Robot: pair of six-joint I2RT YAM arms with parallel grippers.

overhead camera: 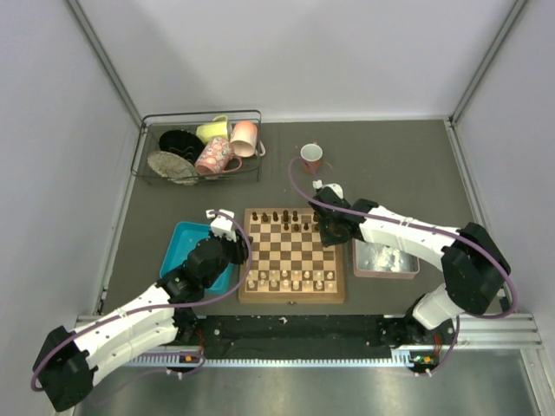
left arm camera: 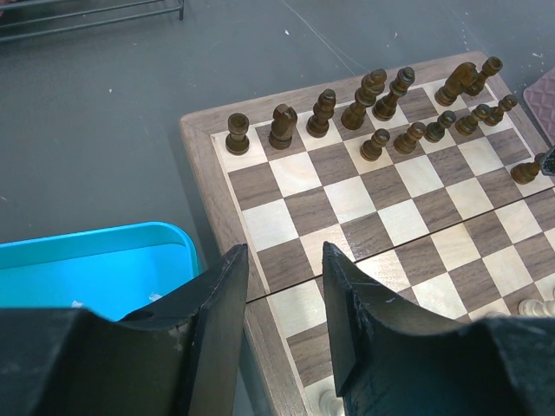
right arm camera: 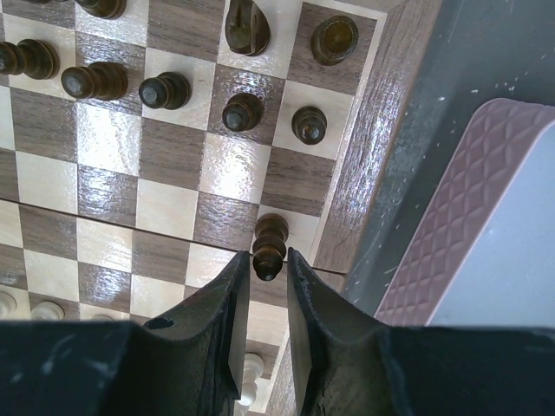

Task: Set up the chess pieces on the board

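From overhead, both arms lean in over the board. The dark chess pieces stand along the far rows and the cream pieces along the near ones, but the fingers are too small to read from up there. The right wrist camera settles it: the right hand is closing on one dark piece. It stands between the tips over a square at the board's right edge, just inside the frame, with the pink tray alongside on the table. Over to the left wrist camera: the left hand is released, fingers spread and holding nothing. It hovers over the board's left edge, beside the blue tray. That same view catches the right hand's piece at far right, apart from the pawn row.
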